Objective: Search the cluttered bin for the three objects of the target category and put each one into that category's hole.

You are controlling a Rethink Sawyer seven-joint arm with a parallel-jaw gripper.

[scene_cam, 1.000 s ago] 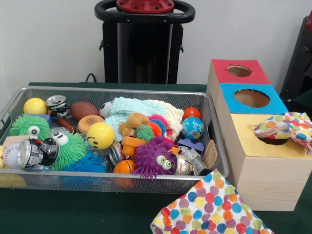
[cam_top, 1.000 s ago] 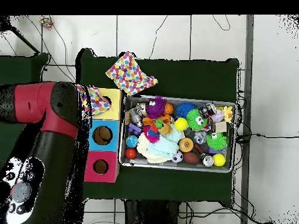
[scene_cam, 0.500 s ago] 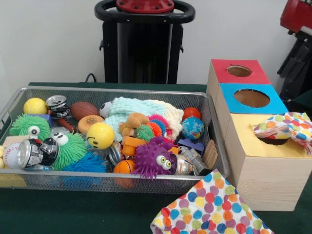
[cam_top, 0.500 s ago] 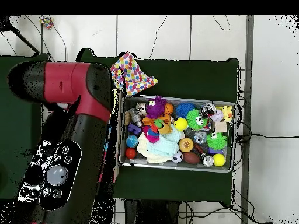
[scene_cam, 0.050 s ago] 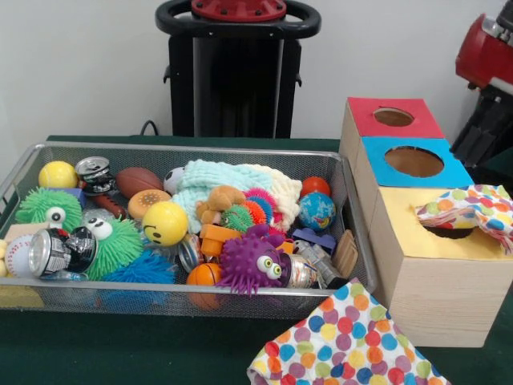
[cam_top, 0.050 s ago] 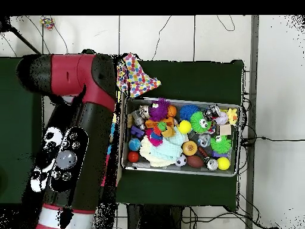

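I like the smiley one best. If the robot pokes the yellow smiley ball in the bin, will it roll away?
Probably only a little. The yellow smiley ball is round and smooth, so it is apt to roll, but the green fuzzy monster and other toys crowd around it. It looks like a soft squeeze ball, likely light, and might slip from a pinch.

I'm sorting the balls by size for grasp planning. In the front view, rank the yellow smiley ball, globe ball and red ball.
Largest to smallest as they look:
1. yellow smiley ball
2. globe ball
3. red ball
The smiley ball sits nearer the camera, so its lead is unsure.
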